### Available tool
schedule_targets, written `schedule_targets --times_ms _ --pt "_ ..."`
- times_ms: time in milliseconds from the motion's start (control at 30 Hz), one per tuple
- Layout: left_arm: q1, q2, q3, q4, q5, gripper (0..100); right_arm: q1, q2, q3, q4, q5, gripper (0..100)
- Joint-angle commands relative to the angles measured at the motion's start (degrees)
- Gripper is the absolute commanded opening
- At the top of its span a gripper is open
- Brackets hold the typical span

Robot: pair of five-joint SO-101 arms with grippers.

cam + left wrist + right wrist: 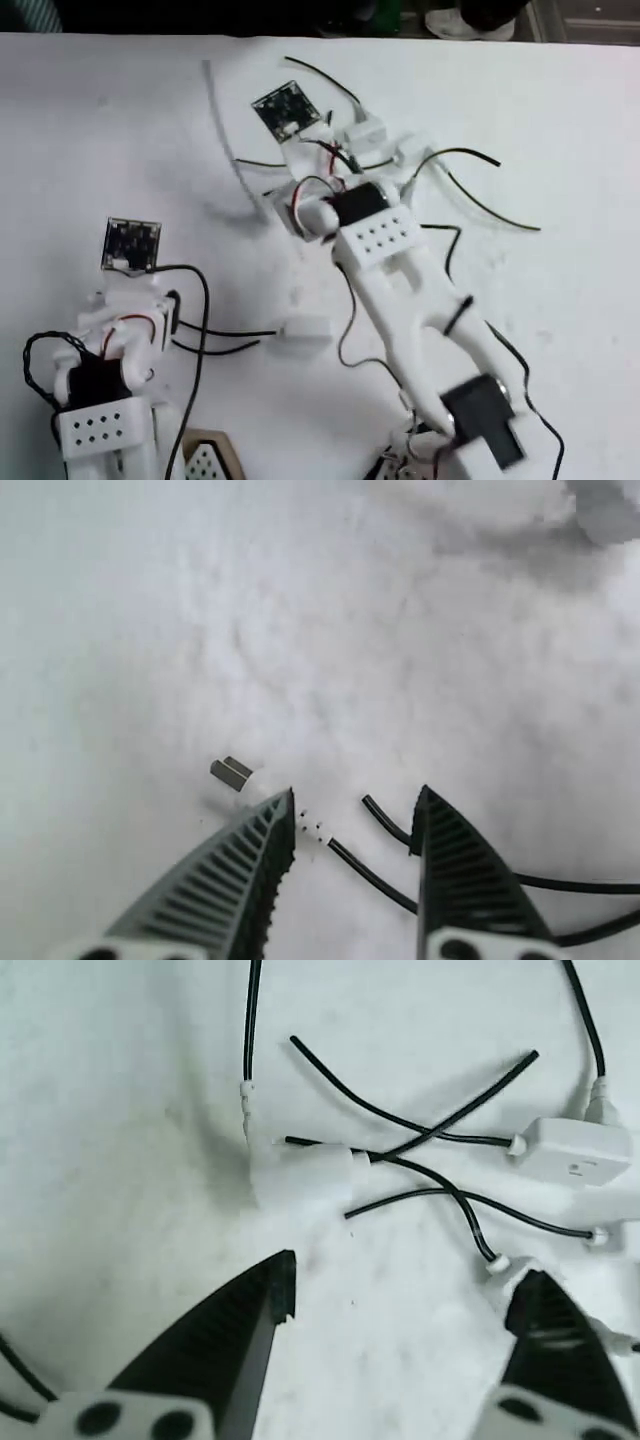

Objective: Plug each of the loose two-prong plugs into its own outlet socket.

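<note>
Right wrist view: we log the right pincer (405, 1282) released; 1 white plug (305, 1175) lies just ahead of its tips, another white block (575, 1150) farther off. Left pincer (355, 815) released, black wires (370, 875) between its fingers.

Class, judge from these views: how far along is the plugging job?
Done: several plugs, already seated in their sockets on the far side of the table. In hand: nothing. The left pincer is open over loose cords. The right pincer is open, with a white block and a white box lying ahead of it. Left: apparently only the loose plug by the left pincer.
</note>
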Motion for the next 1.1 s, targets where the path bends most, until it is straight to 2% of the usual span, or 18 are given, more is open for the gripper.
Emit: schedule_targets --times_ms 0,167,300,467,667,767,867,933,1067 --pt "-0.5 -0.7 -0.2 -1.1 -0.4 20 -0.1 -9.8 -2.7 8.0 0.3 25.3" --pt "-0.3 -0.7 -0.5 -1.1 -0.4 20 0.7 -19.9 -2.6 20.6 0.0 1.9" --pt "0.0 -0.7 -1.3 -1.1 -0.4 20 5.8 -26.2 0.7 27.6 -0.1 2.9" --pt "0.6 -0.7 -5.0 -0.7 -1.6 20 11.6 -31.8 12.7 27.6 -0.1 1.8" --pt "13.3 -0.7 -7.6 6.2 -14.2 20 22.6 -35.6 20.9 24.7 0.4 1.8" --pt "20.7 -0.5 -7.6 8.5 -15.2 20 28.6 -36.0 23.3 21.0 0.4 1.8" --pt "29.1 -0.4 -8.1 12.0 -15.2 21 31.3 -36.0 25.7 17.5 0.4 1.8" --pt "34.1 -0.4 -8.4 12.7 -14.9 25 31.8 -36.2 26.9 16.3 0.4 1.8" --pt "38.4 -0.3 -10.5 13.1 -15.0 34 33.3 -36.4 27.2 16.0 0.4 1.8"
